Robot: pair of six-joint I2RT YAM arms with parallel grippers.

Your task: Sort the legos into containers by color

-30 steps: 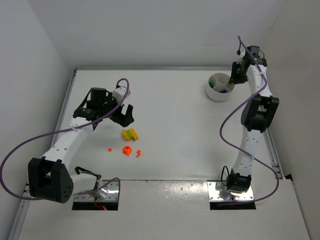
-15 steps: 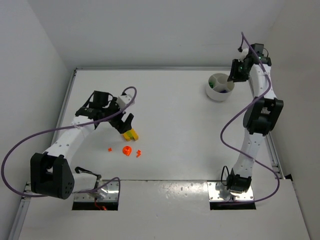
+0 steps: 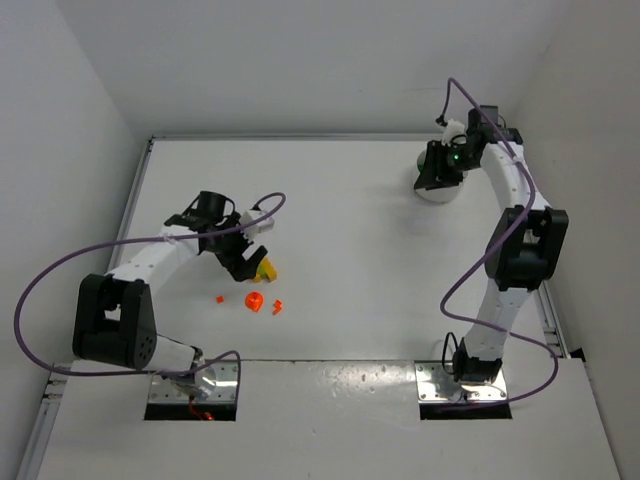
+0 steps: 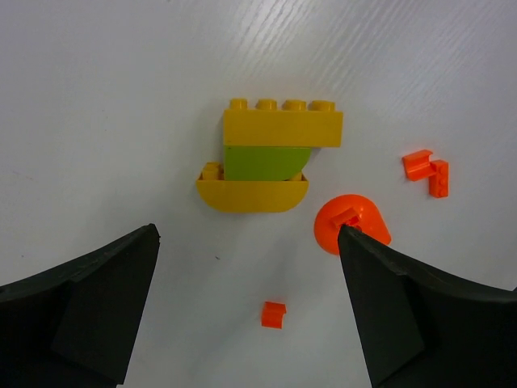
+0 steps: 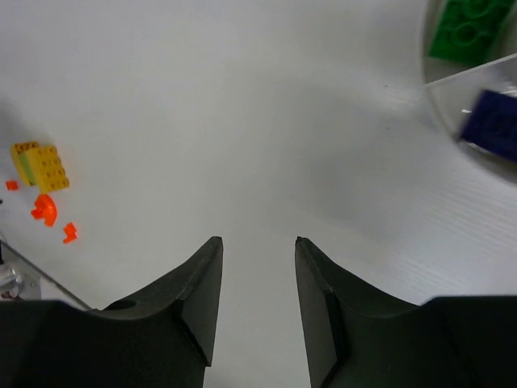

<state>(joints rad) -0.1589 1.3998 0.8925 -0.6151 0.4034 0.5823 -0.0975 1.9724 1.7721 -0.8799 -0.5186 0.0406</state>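
Note:
A stack of legos lies under my left gripper (image 4: 249, 241): a yellow brick (image 4: 281, 128), a green piece (image 4: 265, 162) and a curved yellow piece (image 4: 252, 194). The jaws are open just short of the stack and hold nothing. From above, the left gripper (image 3: 245, 262) partly covers the yellow stack (image 3: 265, 269). Orange legos lie nearby: a round one (image 4: 349, 226), a tiny one (image 4: 275, 314) and a bent bit (image 4: 426, 170). My right gripper (image 5: 257, 241) is open and empty over bare table beside the white dish (image 5: 440, 113). The dish's containers hold a green lego (image 5: 468, 28) and a dark blue lego (image 5: 494, 125).
The right gripper (image 3: 437, 170) hangs beside the dish (image 3: 443, 193) near the back right wall. White walls close the table on the left, back and right. Purple cables loop off both arms. The orange bits (image 3: 254, 301) lie just in front of the left gripper.
The left gripper has come forward and down toward the yellow stack. The right arm has swung left past the dish and its jaws have widened.

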